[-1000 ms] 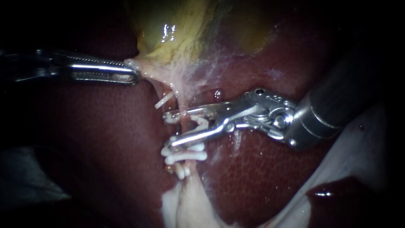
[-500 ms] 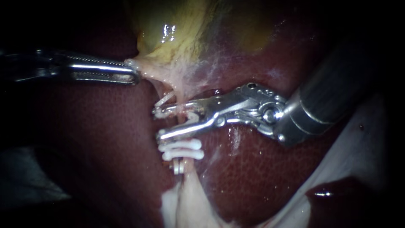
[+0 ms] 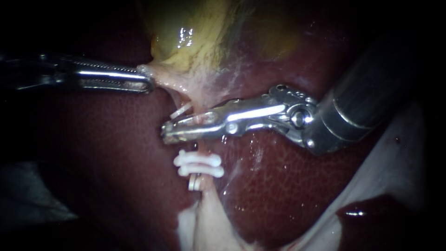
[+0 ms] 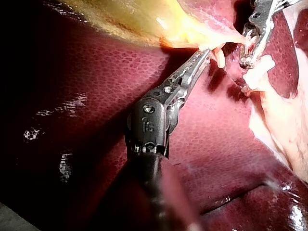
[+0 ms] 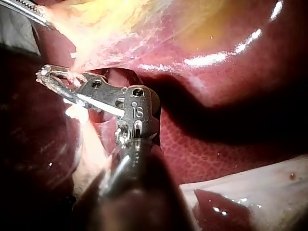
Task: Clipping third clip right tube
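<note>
Now, right instrument (image 3: pixel 167 131): shaft enters from the upper right; its jaws are pressed together across the tube (image 3: pixel 200 147), pinching it from both sides.
Tube: a pale pink strand running down from the gallbladder (image 3: pixel 186 42) over the liver (image 3: pixel 278 186); it sits in the middle of the endoscope view.
Clips below the jaws: two white clips (image 3: pixel 197 160) lie across the tube, one just under the other, near the jaws but apart from them; a smaller clip (image 3: pixel 195 182) sits just beneath the pair.
Clip above the jaws: a slanted white clip (image 3: pixel 180 111) on a thin strand just beside the tube.
Left instrument (image 3: pixel 149 84): shaft enters from the left; its jaws are clamped on the pale tissue at the gallbladder's lower edge.
Right jaws' contents: whether a clip lies inside them cannot be told.
</note>
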You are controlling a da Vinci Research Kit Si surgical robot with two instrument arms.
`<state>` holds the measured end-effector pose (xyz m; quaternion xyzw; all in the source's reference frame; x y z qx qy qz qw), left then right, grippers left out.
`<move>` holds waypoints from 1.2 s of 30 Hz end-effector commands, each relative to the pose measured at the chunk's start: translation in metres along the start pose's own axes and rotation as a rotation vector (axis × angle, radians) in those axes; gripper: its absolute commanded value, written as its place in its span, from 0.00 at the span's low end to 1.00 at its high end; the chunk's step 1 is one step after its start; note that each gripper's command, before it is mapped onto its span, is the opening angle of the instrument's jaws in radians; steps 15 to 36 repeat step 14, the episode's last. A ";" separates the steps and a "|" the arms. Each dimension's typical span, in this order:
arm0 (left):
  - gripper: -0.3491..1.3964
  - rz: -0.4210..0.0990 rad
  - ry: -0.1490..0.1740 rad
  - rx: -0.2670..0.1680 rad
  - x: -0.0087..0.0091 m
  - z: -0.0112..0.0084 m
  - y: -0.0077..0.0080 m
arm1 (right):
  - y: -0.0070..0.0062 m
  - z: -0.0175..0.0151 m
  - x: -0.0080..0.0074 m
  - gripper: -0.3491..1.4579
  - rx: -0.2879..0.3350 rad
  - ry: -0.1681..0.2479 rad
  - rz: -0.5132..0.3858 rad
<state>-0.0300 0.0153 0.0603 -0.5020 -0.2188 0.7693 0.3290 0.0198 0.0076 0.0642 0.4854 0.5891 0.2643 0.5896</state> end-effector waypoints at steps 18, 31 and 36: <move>0.00 0.000 0.000 0.000 0.0000 0.0000 -0.0001 | 0.0001 -0.0002 -0.0001 0.00 -0.003 0.001 -0.003; 0.00 0.000 0.000 0.000 0.0000 0.0000 -0.0001 | 0.0001 -0.0002 -0.0001 0.00 -0.003 0.001 -0.003; 0.00 0.000 0.000 0.000 0.0000 0.0000 -0.0001 | 0.0001 -0.0002 -0.0001 0.00 -0.003 0.001 -0.003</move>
